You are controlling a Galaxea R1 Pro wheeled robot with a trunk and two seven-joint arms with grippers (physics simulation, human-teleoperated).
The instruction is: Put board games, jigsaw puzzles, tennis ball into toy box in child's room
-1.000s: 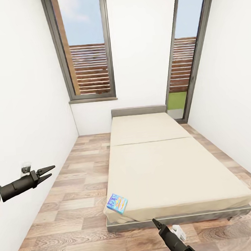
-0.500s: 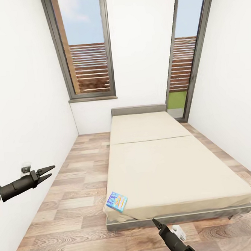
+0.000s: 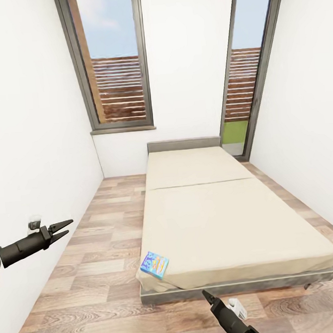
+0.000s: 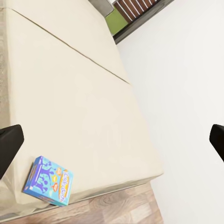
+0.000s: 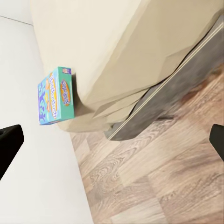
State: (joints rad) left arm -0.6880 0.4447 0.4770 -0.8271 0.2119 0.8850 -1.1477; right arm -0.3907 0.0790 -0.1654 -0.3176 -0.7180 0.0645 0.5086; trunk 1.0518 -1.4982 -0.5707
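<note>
White walls, two tall dark-framed windows and plank flooring (image 3: 94,272) mark the child's room, and its task thing in sight is the blue board game (image 3: 154,265), lying flat on the beige mattress at the near left corner of the bed (image 3: 231,221). Around it the mattress is bare, so one game remains here to collect. Neither hand carries anything: the left hand (image 3: 65,226) hangs off to the side near the wall with its fingers apart, and the right hand (image 3: 205,295) sits low before the bed frame, its fingers too foreshortened to tell apart or together. Against the earlier frames the bed sits slightly higher: the camera has moved, while the game lies as before.
</note>
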